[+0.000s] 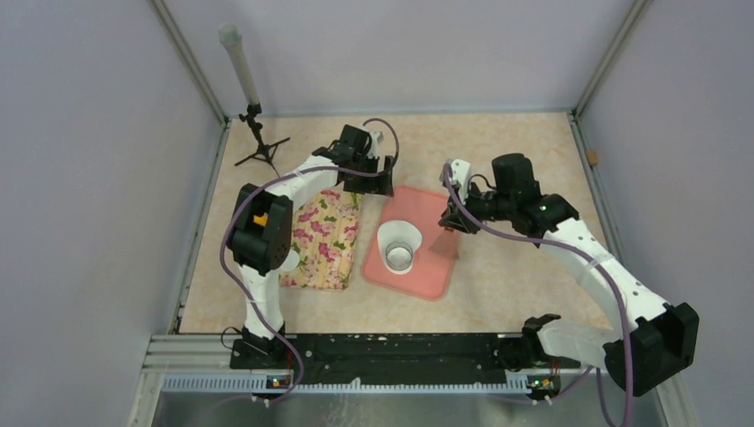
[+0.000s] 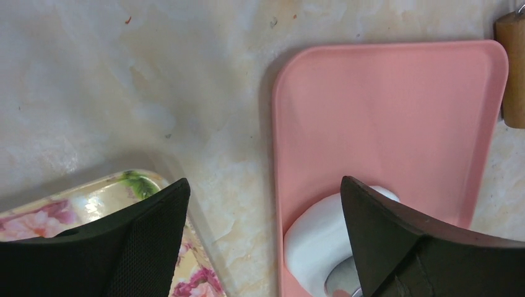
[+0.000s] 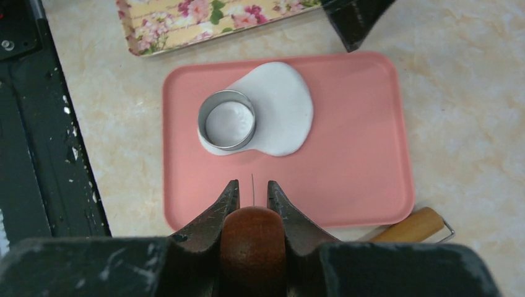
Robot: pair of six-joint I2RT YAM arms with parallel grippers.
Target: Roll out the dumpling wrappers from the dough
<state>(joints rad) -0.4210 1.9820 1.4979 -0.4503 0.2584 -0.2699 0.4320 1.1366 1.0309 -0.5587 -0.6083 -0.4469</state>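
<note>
A flattened white dough sheet [image 3: 282,111] lies toward the pink rectangular board's [image 3: 359,154] near edge, with a round metal ring cutter [image 3: 202,120] on it; nothing looks cut free yet. The right gripper [image 3: 252,189] clamps a needle tool's brown wooden handle [image 3: 252,241]; the left gripper [image 2: 265,181] hangs spread apart.

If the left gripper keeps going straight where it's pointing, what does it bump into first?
Probably the table top right beside the pink board: the open left gripper aims at that edge. One finger hangs over the dough, though depth is unclear.

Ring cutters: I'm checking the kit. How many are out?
1. The ring cutter stands on the near end of the dough, on the pink board. Another could be hidden.
</note>
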